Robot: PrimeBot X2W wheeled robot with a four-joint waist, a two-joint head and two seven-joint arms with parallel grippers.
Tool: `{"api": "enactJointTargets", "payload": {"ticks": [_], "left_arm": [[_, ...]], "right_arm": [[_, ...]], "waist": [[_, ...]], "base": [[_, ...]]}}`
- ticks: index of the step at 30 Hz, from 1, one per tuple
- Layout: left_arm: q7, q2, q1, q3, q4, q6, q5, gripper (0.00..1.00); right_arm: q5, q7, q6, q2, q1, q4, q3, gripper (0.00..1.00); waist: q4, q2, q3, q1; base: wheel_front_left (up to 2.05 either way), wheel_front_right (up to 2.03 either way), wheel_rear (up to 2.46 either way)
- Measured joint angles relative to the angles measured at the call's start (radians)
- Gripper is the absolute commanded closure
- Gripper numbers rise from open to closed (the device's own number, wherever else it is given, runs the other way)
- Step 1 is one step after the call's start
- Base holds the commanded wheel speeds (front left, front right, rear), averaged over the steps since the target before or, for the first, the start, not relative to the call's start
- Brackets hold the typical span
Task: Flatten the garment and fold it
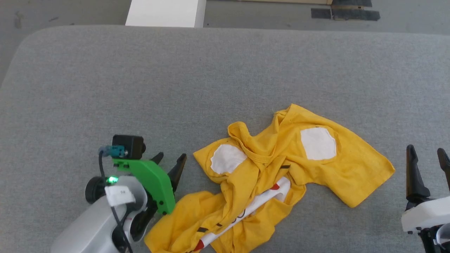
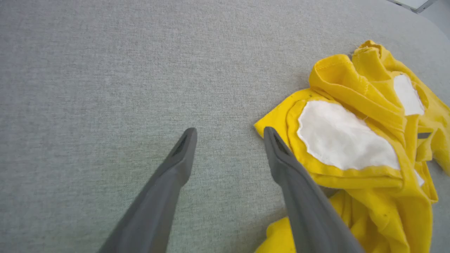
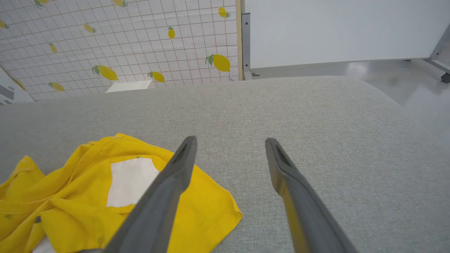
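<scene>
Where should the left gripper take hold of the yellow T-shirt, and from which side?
Best take the garment by the sleeve hem beside the white patch, nearest the open left gripper. Come in from the robot's left, low along the grey surface: that hem lies flat at the outer edge, while the middle is bunched in folds.

A broad work surface covered in pale grey woven fabric point(image 1: 225, 70), rounded at its corners, stands in front. Past its far edge is a smooth grey floor point(image 1: 267, 14) marked with strips of black tape point(image 1: 346, 14), and a white rectangular block point(image 1: 165, 12). A white grid-patterned sheet printed with yellow lemons point(image 3: 123, 38) backs one side, beside a plain white panel point(image 3: 334, 31). The floor below it shines softly.
</scene>
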Motion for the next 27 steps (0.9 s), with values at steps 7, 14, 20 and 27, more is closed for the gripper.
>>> {"api": "enactJointTargets", "payload": {"ticks": [7, 14, 20, 27], "left_arm": [[0.064, -0.058, -0.078, -0.047, 0.104, -0.054, -0.001, 0.00], [0.058, -0.106, -0.115, -0.061, 0.170, -0.109, -0.014, 1.00], [-0.009, -0.129, -0.111, -0.044, 0.200, -0.128, -0.021, 1.00], [-0.107, 0.035, -0.119, 0.083, 0.109, -0.021, 0.033, 1.00]], "right_arm": [[0.000, 0.002, 0.000, 0.000, -0.020, -0.002, 0.005, 0.00], [0.000, 0.002, 0.000, 0.000, -0.030, 0.002, -0.002, 0.00], [0.000, -0.002, 0.000, 0.000, -0.033, 0.016, -0.011, 0.00], [0.007, -0.008, 0.000, 0.000, -0.032, 0.034, -0.012, 0.00]], "waist": [[-0.018, 0.0000, 0.049, 0.0000], [-0.040, 0.0000, 0.069, 0.0000], [-0.033, 0.0000, 0.049, 0.0000], [-0.015, 0.0000, 0.005, 0.0000]], "base": [[0.00, 0.00, 0.00], [0.00, 0.00, 0.00], [0.00, 0.00, 0.00], [0.00, 0.00, 0.00]]}}
